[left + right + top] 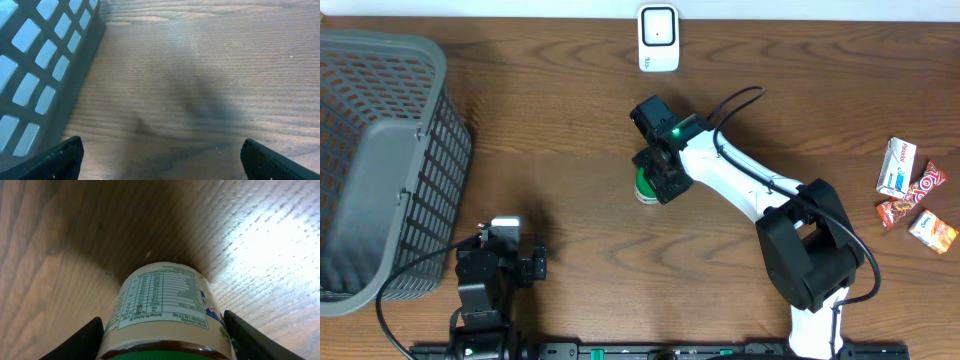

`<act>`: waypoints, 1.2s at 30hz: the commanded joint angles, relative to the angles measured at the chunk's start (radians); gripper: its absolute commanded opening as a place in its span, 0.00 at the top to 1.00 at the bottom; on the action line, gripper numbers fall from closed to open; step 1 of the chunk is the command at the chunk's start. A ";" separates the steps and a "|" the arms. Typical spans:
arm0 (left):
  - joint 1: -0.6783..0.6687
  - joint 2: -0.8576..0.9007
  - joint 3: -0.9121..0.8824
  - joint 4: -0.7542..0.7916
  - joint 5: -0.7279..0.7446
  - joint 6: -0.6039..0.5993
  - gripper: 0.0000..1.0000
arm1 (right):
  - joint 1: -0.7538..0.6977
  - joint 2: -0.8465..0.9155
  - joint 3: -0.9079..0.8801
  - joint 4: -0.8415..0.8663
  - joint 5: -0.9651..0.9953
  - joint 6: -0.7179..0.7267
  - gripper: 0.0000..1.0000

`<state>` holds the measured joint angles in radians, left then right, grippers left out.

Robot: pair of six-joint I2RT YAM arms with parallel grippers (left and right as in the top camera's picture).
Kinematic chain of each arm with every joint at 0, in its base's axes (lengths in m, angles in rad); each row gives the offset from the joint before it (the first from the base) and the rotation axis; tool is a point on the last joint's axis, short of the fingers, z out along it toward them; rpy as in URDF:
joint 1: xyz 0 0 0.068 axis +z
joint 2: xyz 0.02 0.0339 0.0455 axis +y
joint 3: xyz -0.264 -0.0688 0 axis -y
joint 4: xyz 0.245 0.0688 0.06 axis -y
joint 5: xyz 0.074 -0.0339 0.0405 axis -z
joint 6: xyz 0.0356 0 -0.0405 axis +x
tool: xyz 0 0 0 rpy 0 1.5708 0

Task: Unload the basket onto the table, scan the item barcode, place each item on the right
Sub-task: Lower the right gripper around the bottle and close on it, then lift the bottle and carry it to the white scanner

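The item is a cream-labelled jar (165, 305) with a green lid and a nutrition table facing the right wrist camera. In the overhead view the jar (644, 187) stands on the table's middle, mostly hidden under my right gripper (658, 176). In the right wrist view my right gripper (162, 325) straddles the jar just below the lid, and both fingers lie against its sides. No barcode shows. A white scanner (658, 38) stands at the far edge. My left gripper (528, 264) rests near the front left; in its own view this gripper (162, 152) is open over bare wood.
A large grey mesh basket (380, 150) fills the left side, its wall (45, 65) close to my left gripper. Several small snack packets (915, 195) lie at the far right. The right arm stretches from the front right toward the jar.
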<state>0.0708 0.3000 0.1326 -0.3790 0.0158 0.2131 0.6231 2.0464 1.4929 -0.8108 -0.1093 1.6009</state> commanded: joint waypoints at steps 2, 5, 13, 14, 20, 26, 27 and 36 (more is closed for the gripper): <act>-0.002 -0.002 -0.013 -0.024 -0.012 0.002 0.00 | -0.001 0.003 -0.005 0.000 0.022 -0.241 0.42; -0.002 -0.002 -0.013 -0.024 -0.012 0.002 0.00 | -0.003 0.002 -0.004 0.000 0.022 -0.439 0.43; -0.002 -0.002 -0.013 -0.024 -0.012 0.002 0.00 | -0.037 -0.027 -0.001 -0.122 -0.125 -0.870 0.48; -0.002 -0.002 -0.013 -0.024 -0.012 0.002 0.00 | -0.048 -0.039 -0.001 -0.140 -0.168 -0.897 0.48; -0.002 -0.002 -0.013 -0.024 -0.012 0.002 0.00 | -0.134 -0.128 -0.001 -0.228 -0.439 -1.035 0.47; -0.002 -0.002 -0.013 -0.024 -0.012 0.002 0.00 | -0.205 -0.188 -0.001 -0.407 -0.593 -1.146 0.47; -0.002 -0.002 -0.013 -0.024 -0.012 0.002 0.00 | -0.214 -0.192 -0.001 -0.438 -0.614 -1.173 0.47; -0.002 -0.002 -0.013 -0.024 -0.012 0.002 0.00 | -0.238 -0.194 -0.001 -0.598 -0.794 -1.371 0.48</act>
<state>0.0708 0.3000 0.1326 -0.3790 0.0162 0.2131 0.3935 1.8687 1.4891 -1.3926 -0.7830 0.3305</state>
